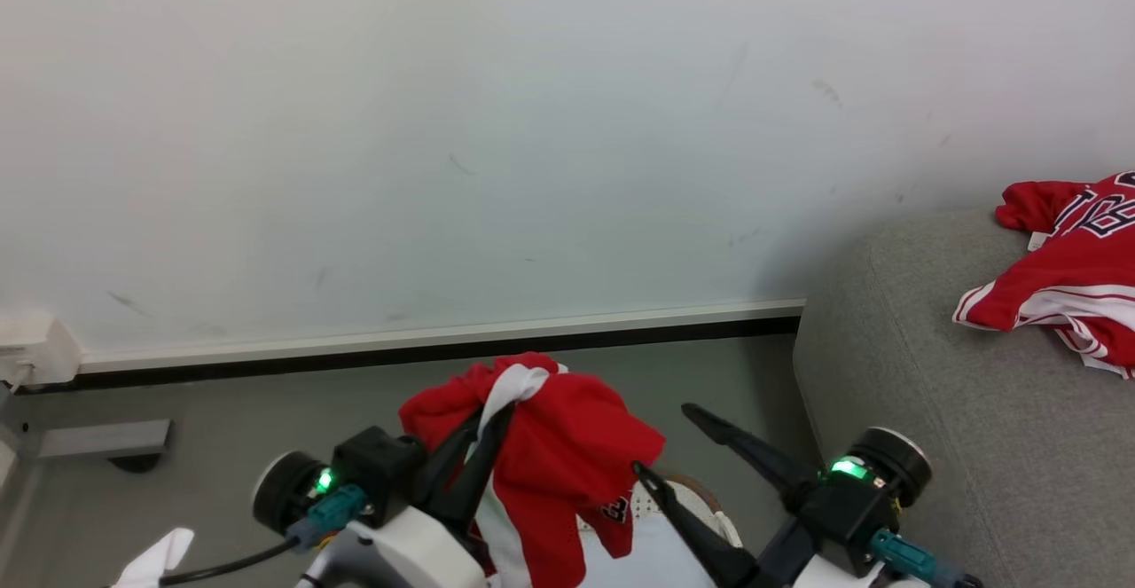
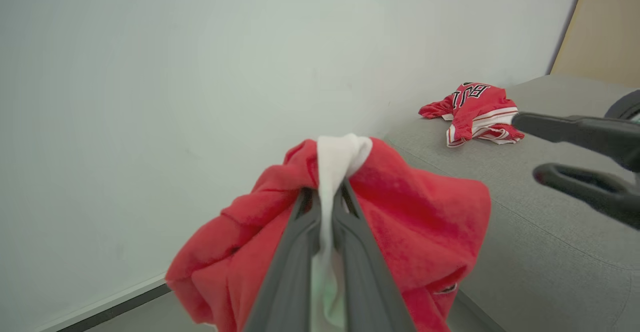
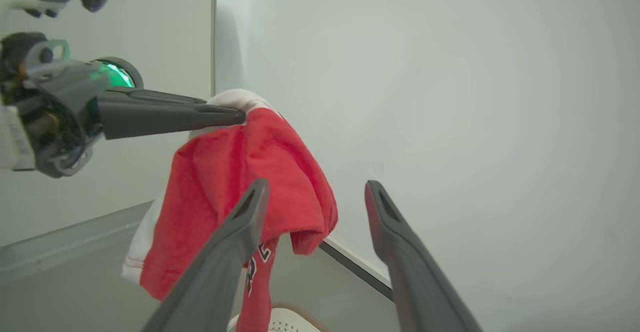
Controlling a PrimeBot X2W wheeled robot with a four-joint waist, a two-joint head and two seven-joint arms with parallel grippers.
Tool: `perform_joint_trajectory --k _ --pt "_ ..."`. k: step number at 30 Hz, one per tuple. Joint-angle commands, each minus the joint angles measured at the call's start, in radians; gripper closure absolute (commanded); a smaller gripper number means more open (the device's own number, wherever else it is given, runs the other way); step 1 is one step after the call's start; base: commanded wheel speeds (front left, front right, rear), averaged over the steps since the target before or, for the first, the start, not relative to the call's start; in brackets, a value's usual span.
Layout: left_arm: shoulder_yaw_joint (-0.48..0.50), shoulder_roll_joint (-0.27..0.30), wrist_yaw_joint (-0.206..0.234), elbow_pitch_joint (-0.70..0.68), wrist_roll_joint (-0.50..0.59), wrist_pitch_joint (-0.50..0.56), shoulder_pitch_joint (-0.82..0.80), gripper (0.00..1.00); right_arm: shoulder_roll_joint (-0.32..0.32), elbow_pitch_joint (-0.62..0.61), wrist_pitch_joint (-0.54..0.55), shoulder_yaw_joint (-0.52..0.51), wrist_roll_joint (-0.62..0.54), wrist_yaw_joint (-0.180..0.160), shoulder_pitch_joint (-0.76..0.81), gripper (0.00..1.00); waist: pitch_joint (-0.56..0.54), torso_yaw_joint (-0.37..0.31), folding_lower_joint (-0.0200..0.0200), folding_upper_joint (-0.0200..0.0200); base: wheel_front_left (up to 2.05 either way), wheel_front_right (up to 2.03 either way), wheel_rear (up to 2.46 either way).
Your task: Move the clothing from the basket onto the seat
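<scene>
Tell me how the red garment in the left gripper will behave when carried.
Likely floppy: the red garment drapes in folds around the left gripper. Probably light, hanging from one pinched white strip. It may slip, as only that strip is clamped.

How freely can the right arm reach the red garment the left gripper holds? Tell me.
Probably yes: the right gripper is open and empty beside the garment, which hangs from the shut left gripper, nothing between them.
</scene>
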Motion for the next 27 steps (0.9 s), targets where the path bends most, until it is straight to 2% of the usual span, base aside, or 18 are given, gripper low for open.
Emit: perform_joint_trajectory --k 1,8,15,16,17,18,23,24,26,27 --pt "-0.006 -0.003 -0.006 0.000 0.010 0.002 -0.012 1.00 -0.011 0.000 0.007 0.020 0.015 -0.002 -0.018 0.00 -0.001 0.002 0.0000 -0.0001 0.00 0.00 0.00" --pt "-0.111 -0.031 -0.058 -0.005 -0.020 0.025 -0.027 1.00 -0.042 0.064 0.045 0.208 0.083 -0.002 -0.134 0.00 -0.006 0.024 0.0000 -0.0001 0.00 0.00 0.00" --pt "-0.186 -0.025 -0.084 -0.025 -0.076 0.050 -0.034 1.00 -0.023 0.182 0.032 0.273 0.050 -0.002 -0.168 0.00 -0.009 0.045 0.0000 -0.0001 0.00 0.00 0.00" --pt "-0.191 -0.023 -0.085 -0.026 -0.081 0.052 -0.036 1.00 -0.017 0.195 0.031 0.276 0.058 -0.002 -0.164 0.17 -0.009 0.048 0.0000 -0.0001 0.00 0.00 0.00" --pt "-0.198 -0.021 -0.085 -0.027 -0.088 0.056 -0.037 1.00 -0.009 0.206 0.022 0.276 0.067 -0.002 -0.162 0.73 -0.009 0.050 0.0000 -0.0001 0.00 0.00 0.00" --pt "-0.205 -0.021 -0.087 -0.026 -0.097 0.059 -0.036 1.00 -0.001 0.215 0.020 0.282 0.076 -0.002 -0.158 1.00 -0.009 0.051 0.0000 -0.0001 0.00 0.00 0.00" --pt "-0.207 -0.013 -0.086 -0.020 -0.117 0.057 -0.036 1.00 0.021 0.244 -0.019 0.270 0.128 -0.002 -0.154 1.00 -0.004 0.048 0.0000 -0.0001 0.00 0.00 0.00" --pt "-0.206 -0.011 -0.084 -0.017 -0.116 0.054 -0.036 0.96 0.025 0.249 -0.027 0.260 0.136 -0.002 -0.150 1.00 -0.003 0.045 0.0000 -0.0001 0.00 0.00 0.00" --pt "-0.203 -0.007 -0.079 -0.010 -0.109 0.049 -0.035 0.77 0.027 0.254 -0.038 0.239 0.150 -0.002 -0.146 1.00 0.000 0.040 0.0000 -0.0001 0.00 0.00 0.00" --pt "-0.201 -0.006 -0.075 -0.007 -0.103 0.041 -0.035 0.60 0.026 0.256 -0.044 0.228 0.156 -0.002 -0.143 1.00 0.001 0.036 0.0000 -0.0001 0.00 0.00 0.00"
